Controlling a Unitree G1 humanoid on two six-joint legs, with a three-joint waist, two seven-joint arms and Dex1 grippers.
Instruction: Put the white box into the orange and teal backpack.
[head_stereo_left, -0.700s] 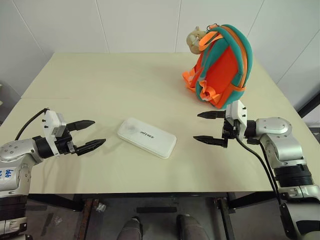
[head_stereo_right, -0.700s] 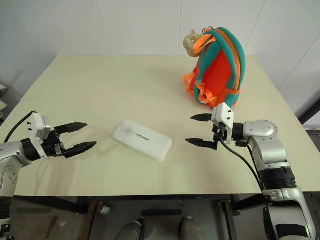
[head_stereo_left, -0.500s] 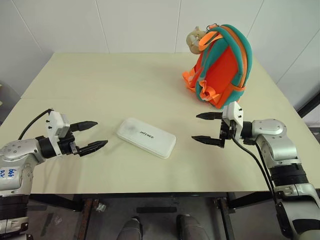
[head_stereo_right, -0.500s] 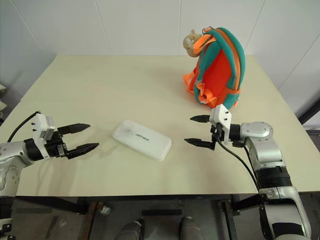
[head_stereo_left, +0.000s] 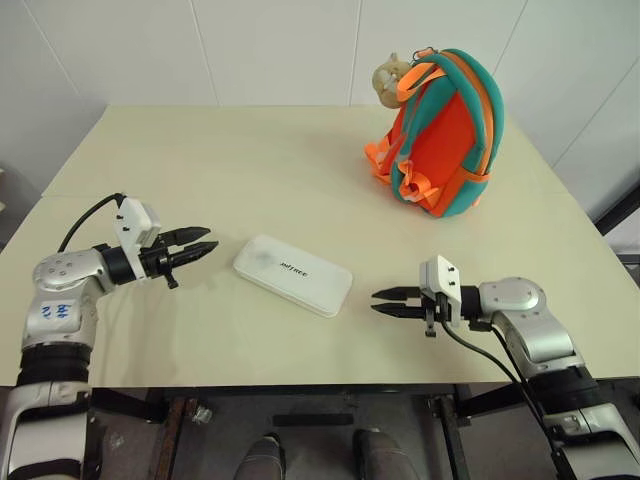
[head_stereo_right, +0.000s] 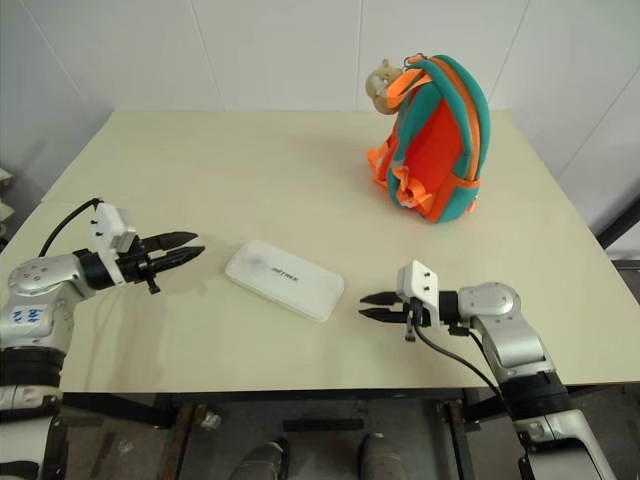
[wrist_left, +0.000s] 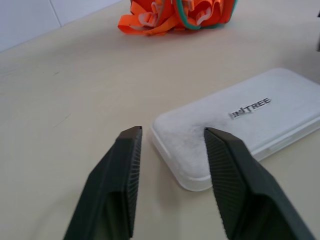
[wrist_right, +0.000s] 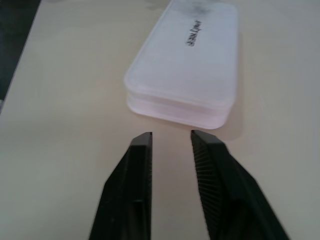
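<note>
Spanning the white-walled room, cream table (head_stereo_left: 250, 170) under white box (head_stereo_left: 293, 274).

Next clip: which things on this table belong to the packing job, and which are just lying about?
Job:
- flat white rectangular box with rounded corners, lying on the table
- small orange and teal backpack, upright at the far right
- left pincer and right pincer, one at each end of the box, not touching it

Lying about:
- tan plush toy hanging on the backpack
- pale table
</note>
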